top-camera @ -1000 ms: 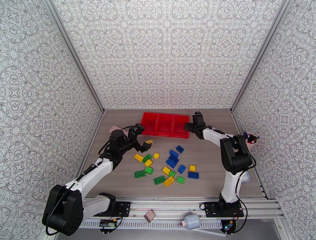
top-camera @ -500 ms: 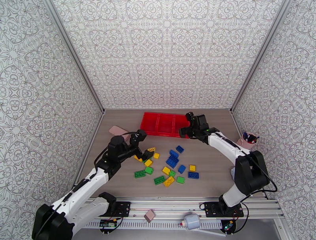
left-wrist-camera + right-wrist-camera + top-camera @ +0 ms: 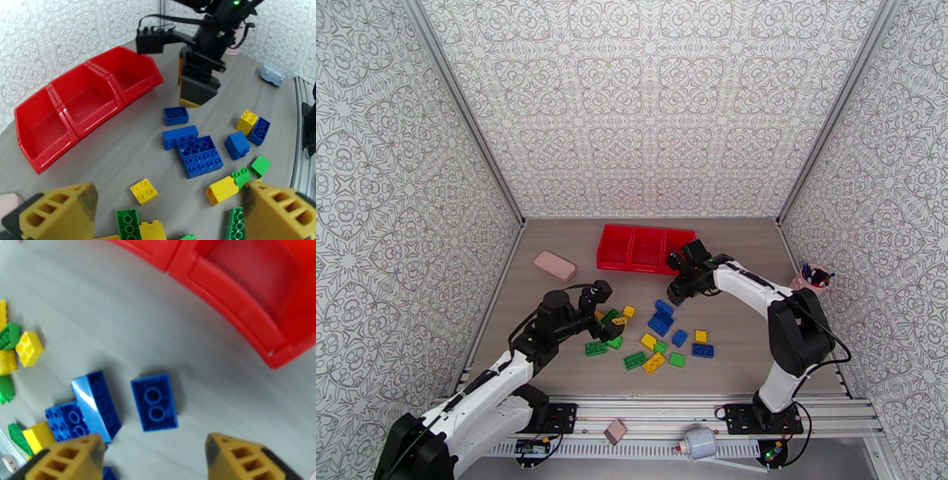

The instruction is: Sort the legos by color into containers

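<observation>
While lying studs-down, brick point(image 3: 154, 402), lengthwise toward gripper point(image 3: 153, 445)

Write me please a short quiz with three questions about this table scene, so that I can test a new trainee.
1. True or false: the red tray already holds some bricks.
2. What colour is the two-stud brick lying just ahead of the right gripper? A) green B) blue C) yellow
3. How many compartments does the tray have?

Key: 1. False, all its compartments are empty. 2. B. 3. Three.
</observation>
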